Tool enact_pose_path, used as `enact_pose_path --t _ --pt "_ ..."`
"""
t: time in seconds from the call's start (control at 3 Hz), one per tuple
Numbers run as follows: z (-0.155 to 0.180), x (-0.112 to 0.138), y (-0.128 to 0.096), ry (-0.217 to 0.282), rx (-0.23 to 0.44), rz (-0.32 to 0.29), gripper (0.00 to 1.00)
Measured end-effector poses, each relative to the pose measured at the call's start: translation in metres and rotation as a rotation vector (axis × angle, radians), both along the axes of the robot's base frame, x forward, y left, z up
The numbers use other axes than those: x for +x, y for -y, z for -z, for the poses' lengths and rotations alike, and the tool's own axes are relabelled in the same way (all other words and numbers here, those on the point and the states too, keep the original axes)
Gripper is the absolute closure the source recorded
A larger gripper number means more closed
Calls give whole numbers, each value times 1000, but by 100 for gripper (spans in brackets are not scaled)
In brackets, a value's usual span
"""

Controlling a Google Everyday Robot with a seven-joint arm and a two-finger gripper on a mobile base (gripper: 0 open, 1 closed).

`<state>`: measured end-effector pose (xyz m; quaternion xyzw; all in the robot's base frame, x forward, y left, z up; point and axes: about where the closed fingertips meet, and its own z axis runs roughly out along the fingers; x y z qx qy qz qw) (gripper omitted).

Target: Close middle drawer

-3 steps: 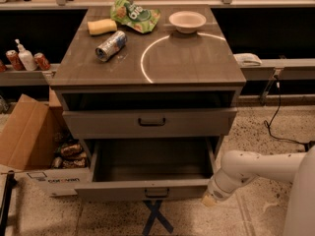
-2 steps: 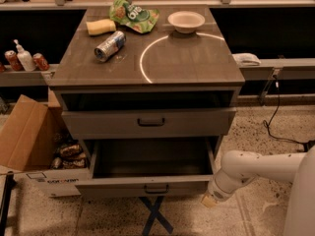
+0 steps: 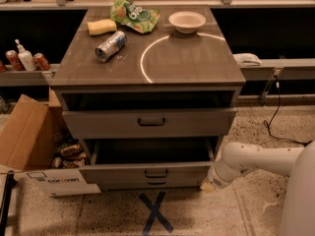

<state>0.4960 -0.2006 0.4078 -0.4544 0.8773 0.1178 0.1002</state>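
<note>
The grey-brown cabinet (image 3: 147,68) stands in the middle of the camera view. Its middle drawer (image 3: 118,174) is pulled out part way, with its dark inside showing above the low front and the small dark bar handle (image 3: 156,173). My white arm (image 3: 256,159) reaches in from the right. My gripper (image 3: 207,183) is at the right end of the middle drawer's front, low beside the cabinet's right corner. The top drawer (image 3: 147,123) also stands a little out.
On the cabinet top lie a yellow sponge (image 3: 102,27), a can (image 3: 110,45), a green chip bag (image 3: 135,14) and a white bowl (image 3: 187,21). An open cardboard box (image 3: 29,141) stands at the left. A blue X (image 3: 155,213) marks the floor in front.
The middle drawer has slid inward toward the cabinet. My arm and gripper have moved in with its right front corner.
</note>
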Motion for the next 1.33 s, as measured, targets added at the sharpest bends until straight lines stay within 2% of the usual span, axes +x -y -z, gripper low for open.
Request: enact_pose_path --t 0.33,0.67,1.0,1.33 --pt "-6 56 -11 112 27 34 100" --pt "-6 76 -18 149 39 46 100" --pt "-3 117 -34 218 62 74 100" --pt "-6 124 -38 258 72 79 100"
